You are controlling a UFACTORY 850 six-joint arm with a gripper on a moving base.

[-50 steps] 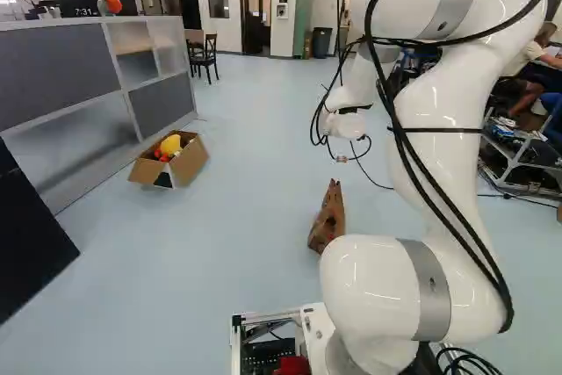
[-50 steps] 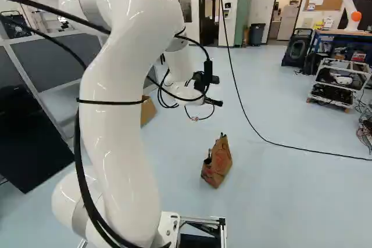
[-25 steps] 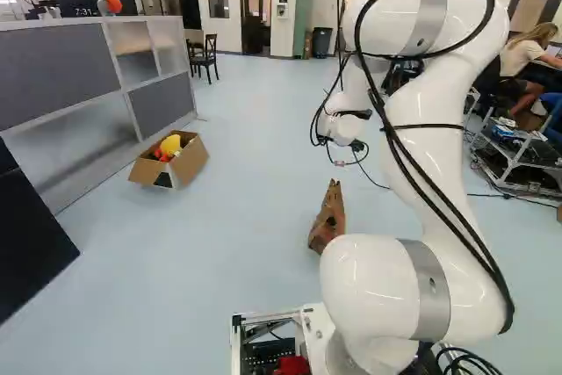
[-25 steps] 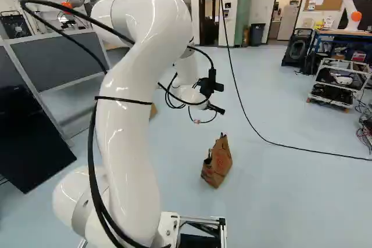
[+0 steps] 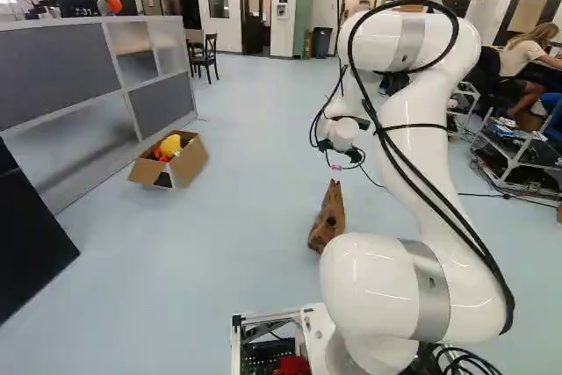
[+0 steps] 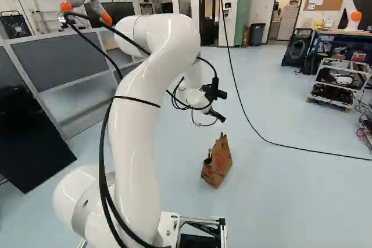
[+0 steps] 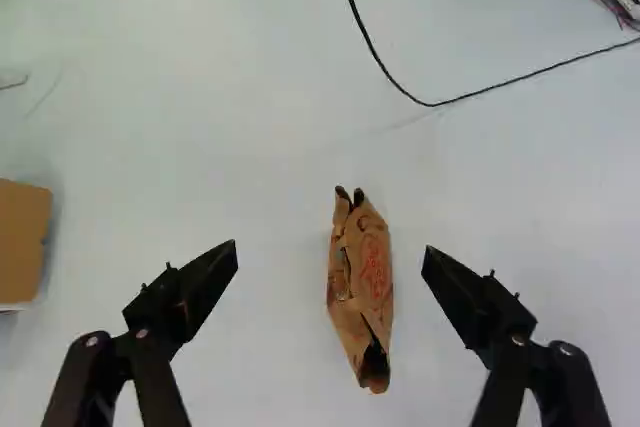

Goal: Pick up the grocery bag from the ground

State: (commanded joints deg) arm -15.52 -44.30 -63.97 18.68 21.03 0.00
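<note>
Arching forward, pointing the gripper (image 6: 222, 118) obliquely down with fingers spread wide, well above the floor (image 6: 285, 201) and apart from the grocery bag (image 6: 217, 164) standing on it

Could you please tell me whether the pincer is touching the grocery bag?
Apart: the wrist view shows floor on both sides of the bag, between it and the open pincer.

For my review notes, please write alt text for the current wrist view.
A brown paper bag sits on the floor ahead of the open gripper, framed between its fingers but ungripped. A black cable curves beyond it; part of a cardboard box shows.
</note>
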